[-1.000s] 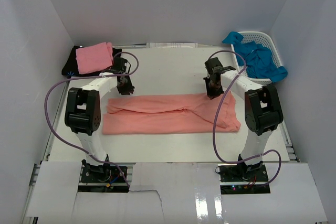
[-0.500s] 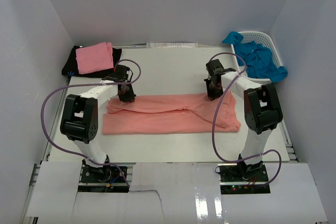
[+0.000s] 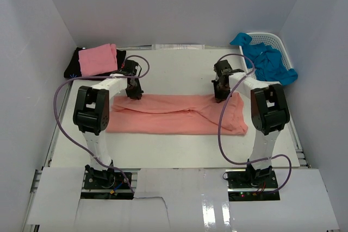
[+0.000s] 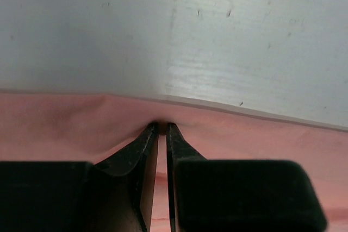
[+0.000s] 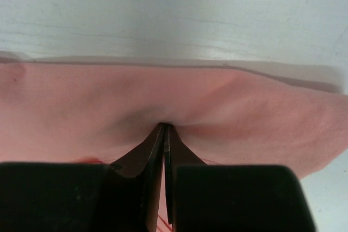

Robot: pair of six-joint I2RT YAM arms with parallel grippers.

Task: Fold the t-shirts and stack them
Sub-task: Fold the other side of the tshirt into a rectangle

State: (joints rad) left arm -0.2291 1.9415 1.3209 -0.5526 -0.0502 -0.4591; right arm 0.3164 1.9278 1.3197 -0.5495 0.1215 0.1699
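Note:
The large salmon-coral t-shirt [image 3: 174,113] lies folded in a long strip across the middle of the table. My left gripper [image 3: 134,93] is shut on its far edge near the left end; the left wrist view shows the cloth [image 4: 65,129] pinched between the tips [image 4: 161,126]. My right gripper [image 3: 220,94] is shut on the far edge near the right end; the right wrist view shows the cloth [image 5: 255,112] pinched at the tips [image 5: 164,125]. A folded lighter pink t-shirt [image 3: 98,59] lies on a black one [image 3: 72,69] at the far left. Bright blue t-shirts [image 3: 266,61] fill the basket.
The white lattice basket [image 3: 283,44] stands at the far right corner. White walls enclose the table on three sides. Purple cables loop from both arms over the table.
Both grippers have come down a little. The salmon-coral strip has shifted away from me and lies flatter.

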